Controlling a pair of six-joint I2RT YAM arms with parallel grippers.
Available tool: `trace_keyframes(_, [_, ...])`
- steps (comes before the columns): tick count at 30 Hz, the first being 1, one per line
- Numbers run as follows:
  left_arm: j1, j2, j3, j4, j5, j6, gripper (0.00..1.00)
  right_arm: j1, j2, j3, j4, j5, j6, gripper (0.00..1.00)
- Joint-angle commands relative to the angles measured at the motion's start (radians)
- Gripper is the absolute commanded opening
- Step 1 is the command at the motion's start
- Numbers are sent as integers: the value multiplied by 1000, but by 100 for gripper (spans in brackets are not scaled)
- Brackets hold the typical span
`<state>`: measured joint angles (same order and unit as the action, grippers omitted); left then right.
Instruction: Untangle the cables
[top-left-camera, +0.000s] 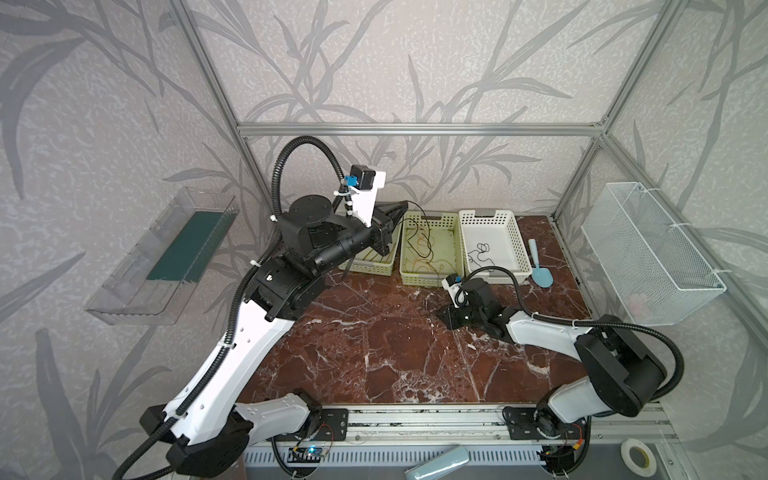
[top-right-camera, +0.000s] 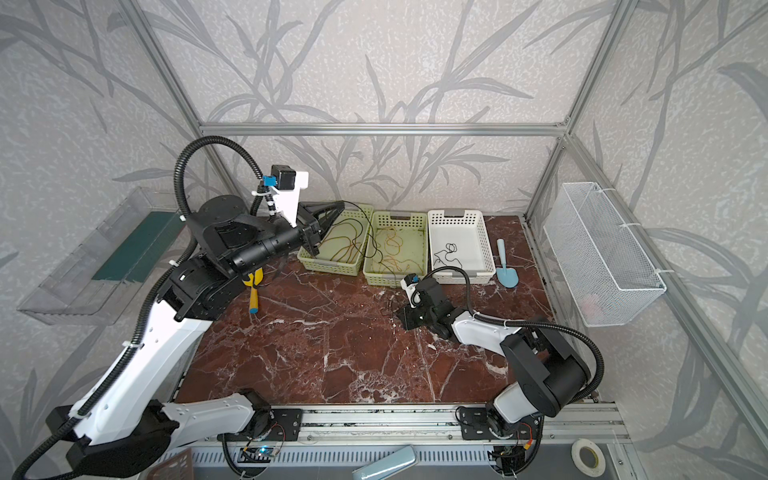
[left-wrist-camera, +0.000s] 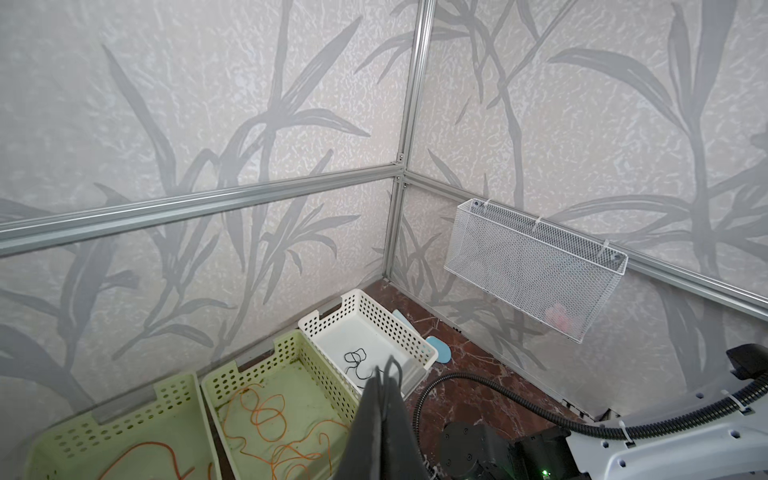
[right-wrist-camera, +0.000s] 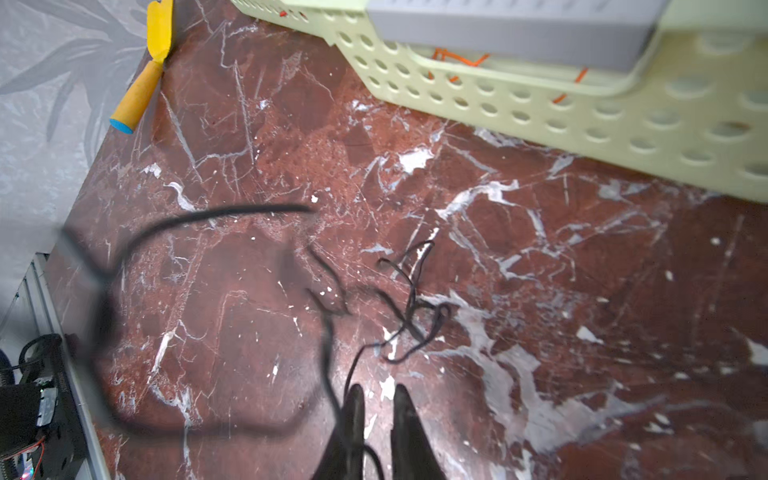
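Stretching from the closed tips of the left gripper (top-right-camera: 338, 206), which is raised over the baskets, the black cable (right-wrist-camera: 411, 291) arcs down across the middle basket (top-right-camera: 386, 279) to the bench (top-right-camera: 332, 340). There it lies in a loose tangle just in front of the right gripper (right-wrist-camera: 379, 395). That gripper sits low over the bench, its jaws set close on black strands that run in between them, with a slim gap showing at the tips. A blurred black loop hangs near its camera. A further black curl (top-right-camera: 451, 248) lies in the white basket (top-right-camera: 487, 249); whether it belongs to the same wire cannot be told. The orange cable (top-right-camera: 392, 245) coils in the middle basket, and the red cable (top-right-camera: 347, 243) loops in the left basket (top-right-camera: 328, 266). All three baskets stand side by side against the back wall.
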<state>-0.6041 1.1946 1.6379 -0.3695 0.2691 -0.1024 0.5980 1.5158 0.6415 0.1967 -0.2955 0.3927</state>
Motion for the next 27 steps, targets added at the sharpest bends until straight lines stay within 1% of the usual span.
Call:
trace_keyframes(1, [3,-5,61,-61,-56,89,0,-23,18,-19,-32,9,-1,15])
trace_keyframes(4, [6,-4,101,-97,-90,117,0,-45,9,-34,-49,13,9,15])
trace_keyframes(9, [12,-30,81,-121,-153,140,0,-94,-26,-43,-126,38,4,15])
trace_keyframes(11, [16,-39,65,-116,-144,131,0,-104,-62,-57,-120,24,-14,16])
trace_keyframes(12, [15,-37,62,-115,-121,127,0,-104,-85,-62,-103,2,-37,18])
trace_keyframes(13, [16,-32,60,-118,-100,116,0,-104,-107,-66,-77,-34,-56,22])
trace_keyframes(14, [15,-24,59,-121,-81,106,0,-102,-124,-65,-57,-60,-72,30])
trace_keyframes(16, [16,-10,55,-123,-45,87,0,-87,-145,-41,-24,-123,-108,52])
trace_keyframes(17, [16,-4,49,-115,-33,76,0,-72,-150,-27,-15,-140,-126,58])
trace_keyframes(20, [14,-5,22,-76,-10,52,0,16,-153,4,52,-140,-189,72])
trace_keyframes(22, [14,-8,14,-59,-5,44,0,78,-133,15,122,-122,-215,78])
trace_keyframes(23, [15,-8,13,-53,0,40,0,105,-116,22,159,-110,-219,83])
trace_keyframes(24, [14,-8,11,-51,5,34,0,124,-95,31,196,-101,-221,85])
trace_keyframes(26, [15,-8,10,-46,19,25,0,144,-55,49,271,-89,-209,100])
trace_keyframes(27, [14,-8,9,-43,26,18,0,150,-31,66,294,-71,-200,99])
